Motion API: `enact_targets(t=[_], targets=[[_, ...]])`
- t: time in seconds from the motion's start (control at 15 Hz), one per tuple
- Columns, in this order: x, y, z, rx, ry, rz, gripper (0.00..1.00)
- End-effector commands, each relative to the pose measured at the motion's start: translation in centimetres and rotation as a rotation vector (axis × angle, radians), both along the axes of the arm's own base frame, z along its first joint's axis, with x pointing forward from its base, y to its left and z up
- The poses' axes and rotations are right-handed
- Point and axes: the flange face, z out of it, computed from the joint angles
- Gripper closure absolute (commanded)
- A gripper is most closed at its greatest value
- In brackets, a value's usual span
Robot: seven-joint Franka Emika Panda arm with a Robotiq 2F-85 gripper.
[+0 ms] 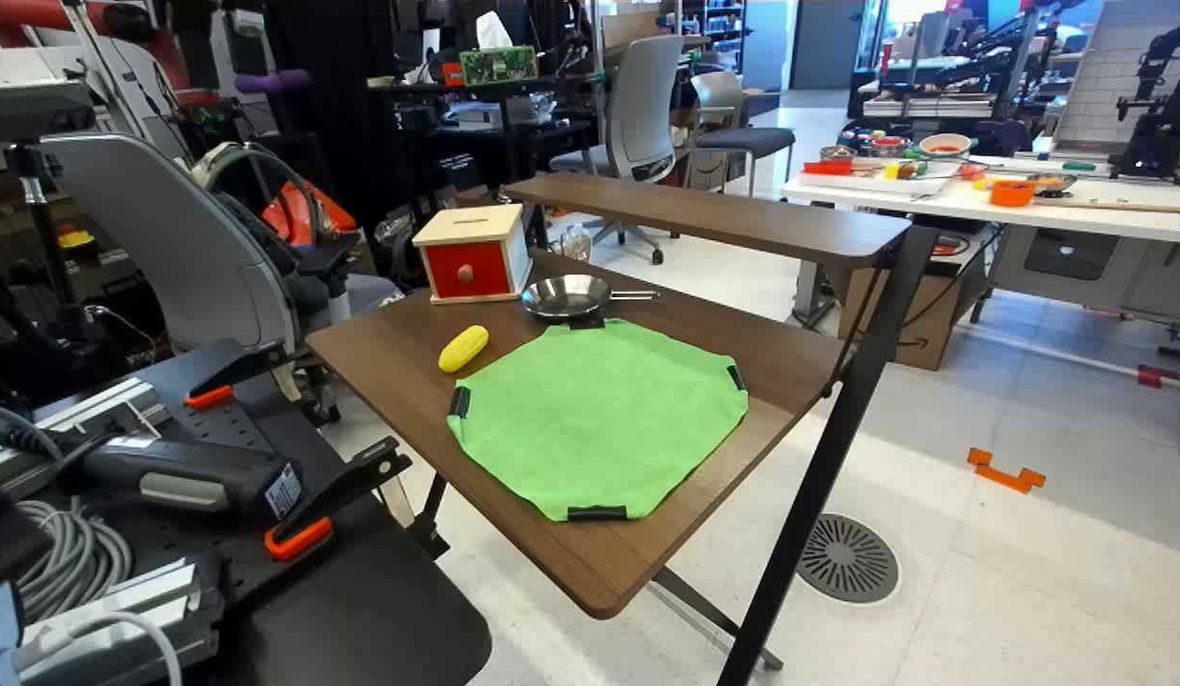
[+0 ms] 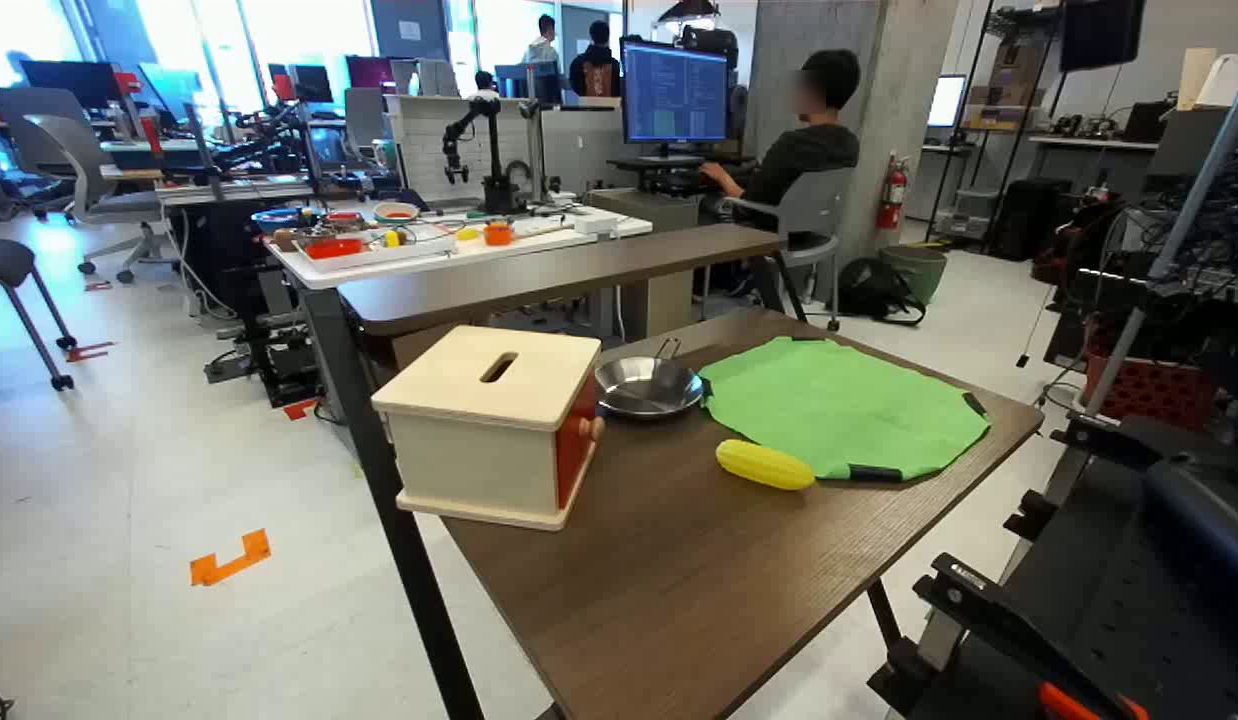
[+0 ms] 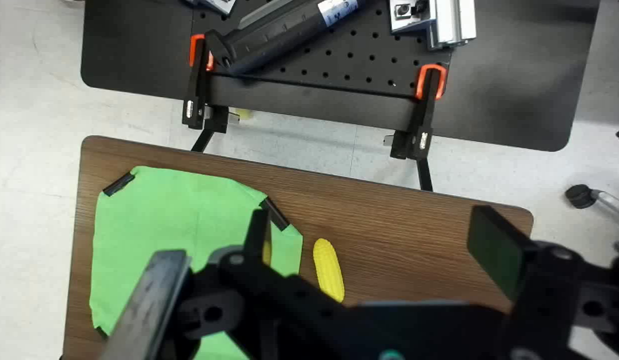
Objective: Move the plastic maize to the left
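Observation:
The plastic maize (image 1: 463,349) is a small yellow corn cob lying on the brown table (image 1: 600,581). In both exterior views it lies just beside the green mat (image 1: 600,410), on the side near the box; it also shows in an exterior view (image 2: 764,465). In the wrist view the maize (image 3: 328,267) lies right of the mat (image 3: 174,220), its lower end partly covered by the gripper body. My gripper (image 3: 372,227) is wide open and empty, above the table. The maize appears between its fingers, closer to the left one. The gripper is out of view in both exterior views.
A wooden box with a red drawer (image 1: 469,257) and a small metal pan (image 1: 563,297) stand near the maize. A raised shelf (image 1: 704,214) runs along a table edge. A black desk (image 3: 319,100) with clamps (image 3: 423,120) is beside the table, across a narrow gap.

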Motion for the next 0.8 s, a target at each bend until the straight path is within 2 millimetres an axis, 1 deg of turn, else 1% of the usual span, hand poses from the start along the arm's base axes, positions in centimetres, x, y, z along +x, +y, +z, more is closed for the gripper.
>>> enact_targets(t=[0.0, 0.6, 0.73], targets=[[0.0, 0.0, 0.0, 0.0, 0.0, 0.0, 0.0], [0.0, 0.0, 0.0, 0.0, 0.0, 0.0, 0.0], [1.3, 0.3, -0.3, 0.0, -0.042, -0.013, 0.0]])
